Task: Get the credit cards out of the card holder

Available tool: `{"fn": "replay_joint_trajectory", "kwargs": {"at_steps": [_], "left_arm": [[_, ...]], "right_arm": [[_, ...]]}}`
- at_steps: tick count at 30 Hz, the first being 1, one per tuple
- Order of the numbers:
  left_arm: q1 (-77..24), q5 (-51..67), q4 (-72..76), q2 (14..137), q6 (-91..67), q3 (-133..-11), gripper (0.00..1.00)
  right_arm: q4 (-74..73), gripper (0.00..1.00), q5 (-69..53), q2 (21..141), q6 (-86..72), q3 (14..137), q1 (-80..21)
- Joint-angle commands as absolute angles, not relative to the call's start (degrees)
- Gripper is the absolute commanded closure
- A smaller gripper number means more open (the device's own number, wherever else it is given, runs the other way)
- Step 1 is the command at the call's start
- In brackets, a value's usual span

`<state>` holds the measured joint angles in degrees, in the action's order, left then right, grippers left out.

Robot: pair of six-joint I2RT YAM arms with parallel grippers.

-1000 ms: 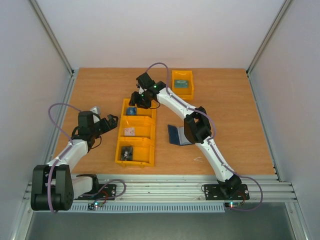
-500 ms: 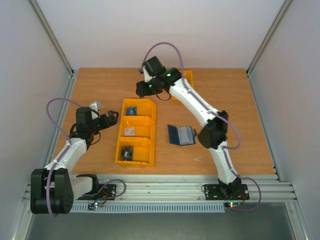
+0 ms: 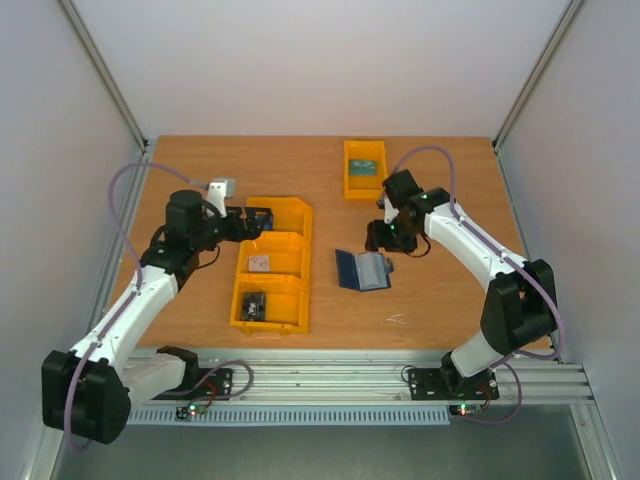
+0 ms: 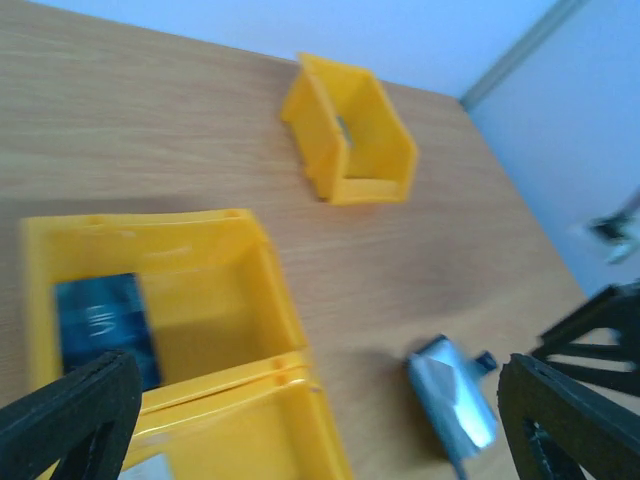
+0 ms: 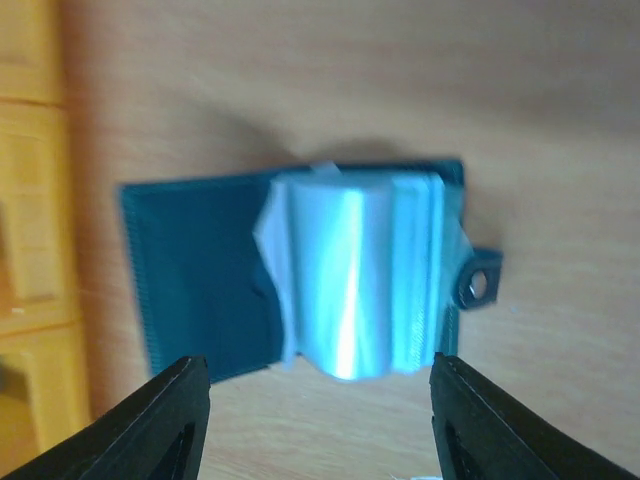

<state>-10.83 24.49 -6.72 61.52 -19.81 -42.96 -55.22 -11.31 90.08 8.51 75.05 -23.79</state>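
Seeing card holder point(image 3: 362, 270) lying open on bench point(image 3: 200, 165), just right of yellow bin point(image 3: 268, 322). Hanging right gripper point(image 5: 315, 405) above it with jaws wide apart, gripping nothing. Hanging left gripper point(image 3: 260, 220) over far compartment of bin with jaws also wide apart, gripping nothing.

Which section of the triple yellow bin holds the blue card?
The far section, beneath the left gripper; the middle one holds a pale item, the near one a dark item.
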Motion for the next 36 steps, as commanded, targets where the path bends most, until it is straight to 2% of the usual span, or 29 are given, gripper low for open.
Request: {"fn": "replay_joint_trajectory", "kwargs": {"at_steps": [1,4,9,12,16,25,31,36], "left_arm": [[-17.4,24.4,-12.3,65.7,-18.7,-49.1,0.02],[-23.9,21.4,-16.9,72.2,-16.8,-54.7,0.03],[-35.1,18.8,-17.2,84.0,-14.2,-61.8,0.03],[-38.9,18.3,-17.5,89.8,-13.4,-65.7,0.06],[-40.3,13.4,-18.9,96.0,-16.2,-69.2,0.08],[-41.1,11.5,-23.9,106.7,-19.0,-75.4,0.1],[-41.6,16.7,-24.5,110.7,-17.3,-78.4,0.17],[-42.1,23.8,-22.8,111.8,-14.7,-79.1,0.28]], "right_arm": [[-47.2,0.4,-17.0,87.1,5.7,67.2,-21.1],[-43.8,0.43,-18.6,86.6,5.8,62.7,-19.3],[-39.6,0.56,-20.2,86.4,5.4,58.4,-18.0],[-38.7,0.59,-20.4,86.3,4.8,57.4,-18.0],[-35.2,0.63,-19.9,86.9,3.0,55.2,-18.2],[-29.7,0.68,-22.3,93.9,2.0,53.4,-18.9],[-28.0,0.7,-24.7,96.4,2.1,52.5,-18.9],[-25.2,0.72,-32.8,98.0,0.1,51.6,-18.9]]}}
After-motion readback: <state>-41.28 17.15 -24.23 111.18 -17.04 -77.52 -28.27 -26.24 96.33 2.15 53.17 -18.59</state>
